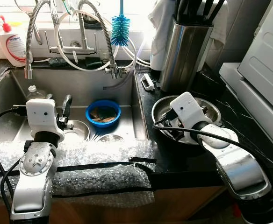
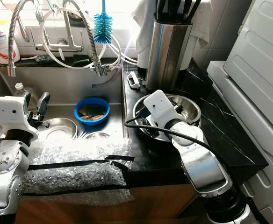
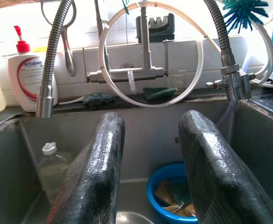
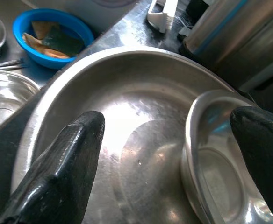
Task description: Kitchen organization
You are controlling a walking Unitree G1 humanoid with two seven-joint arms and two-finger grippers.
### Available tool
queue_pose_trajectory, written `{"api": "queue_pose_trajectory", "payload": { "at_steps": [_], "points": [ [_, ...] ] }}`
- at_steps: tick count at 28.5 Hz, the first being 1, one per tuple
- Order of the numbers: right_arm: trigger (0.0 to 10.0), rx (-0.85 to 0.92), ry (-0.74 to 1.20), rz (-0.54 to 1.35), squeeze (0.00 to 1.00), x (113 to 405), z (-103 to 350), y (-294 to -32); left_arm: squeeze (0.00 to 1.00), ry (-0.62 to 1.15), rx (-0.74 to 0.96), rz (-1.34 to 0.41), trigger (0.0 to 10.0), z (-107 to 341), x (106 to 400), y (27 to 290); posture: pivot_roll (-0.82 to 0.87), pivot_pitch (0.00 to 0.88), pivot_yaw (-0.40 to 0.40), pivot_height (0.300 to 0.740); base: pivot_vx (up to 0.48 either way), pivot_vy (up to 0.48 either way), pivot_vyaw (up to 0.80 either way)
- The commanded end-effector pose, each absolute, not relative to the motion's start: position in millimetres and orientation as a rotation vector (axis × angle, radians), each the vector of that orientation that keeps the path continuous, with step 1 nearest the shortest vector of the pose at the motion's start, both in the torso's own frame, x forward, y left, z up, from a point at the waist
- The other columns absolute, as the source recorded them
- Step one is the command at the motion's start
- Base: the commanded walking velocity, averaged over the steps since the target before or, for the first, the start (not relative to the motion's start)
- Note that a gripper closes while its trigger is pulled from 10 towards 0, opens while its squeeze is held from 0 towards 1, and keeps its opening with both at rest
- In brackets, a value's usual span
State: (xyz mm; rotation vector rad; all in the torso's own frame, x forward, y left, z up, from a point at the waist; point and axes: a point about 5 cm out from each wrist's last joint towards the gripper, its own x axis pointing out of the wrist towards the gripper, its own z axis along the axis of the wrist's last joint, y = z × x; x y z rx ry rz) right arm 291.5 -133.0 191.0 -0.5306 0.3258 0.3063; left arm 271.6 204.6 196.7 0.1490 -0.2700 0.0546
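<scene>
My left gripper [image 3: 151, 123] hangs open over the steel sink [image 1: 80, 86], with nothing between its black fingers [image 1: 67, 103]. Beyond it in the sink lie a blue bowl [image 1: 103, 113] holding scraps and two small steel bowls [image 1: 76, 130] [image 1: 111, 137]. My right gripper [image 4: 169, 121] is open and low over a large steel bowl [image 1: 212, 111] on the black counter. Its fingers [image 4: 61, 172] straddle the bowl's inside without gripping. A smaller steel bowl [image 4: 216, 177] lies inside the large one, close to one finger.
A steel utensil holder [image 1: 185, 51] stands behind the large bowl. Faucet hoses [image 1: 99, 32], a blue bottle brush [image 1: 120, 28] and a soap bottle [image 1: 12, 44] line the back. A plastic bottle [image 1: 33, 92] stands in the sink. Bubble wrap [image 1: 104, 163] pads the front edge. A white appliance [image 1: 262, 60] stands at the right.
</scene>
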Motion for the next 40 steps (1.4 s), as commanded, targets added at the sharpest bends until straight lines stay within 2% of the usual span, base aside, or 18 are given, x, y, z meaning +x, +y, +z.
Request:
{"api": "queue_pose_trajectory", "payload": {
  "at_steps": [1, 16, 17, 18, 40],
  "points": [
    [10.0, -0.542, 0.335, 0.279, 0.0, 291, 190, -136, 0.0, -0.269, 0.149, 0.037, 10.0, 198, 275, 202, -0.06, 0.0, -0.039, 0.727, 0.0, 0.0, 0.0],
    [10.0, -0.64, 0.372, 0.221, 0.0, 296, 175, -150, 0.0, -0.272, 0.143, 0.038, 10.0, 199, 276, 201, -0.05, 0.0, -0.04, 0.727, 0.0, 0.0, 0.0],
    [1.7, -0.64, 0.373, 0.222, 0.0, 296, 175, -150, 0.0, -0.271, 0.144, 0.039, 10.0, 199, 276, 201, -0.05, 0.0, -0.04, 0.727, 0.0, 0.0, 0.0],
    [0.0, -0.637, 0.371, 0.225, 0.0, 296, 174, -149, 0.0, -0.272, 0.144, 0.042, 10.0, 199, 275, 201, -0.05, 0.0, -0.04, 0.727, 0.0, 0.0, 0.0],
    [0.0, -0.635, 0.353, 0.245, 0.0, 298, 174, -145, 0.0, -0.265, 0.147, 0.048, 10.0, 199, 276, 204, -0.05, 0.0, -0.035, 0.727, 0.0, 0.0, 0.0]
  ]
}}
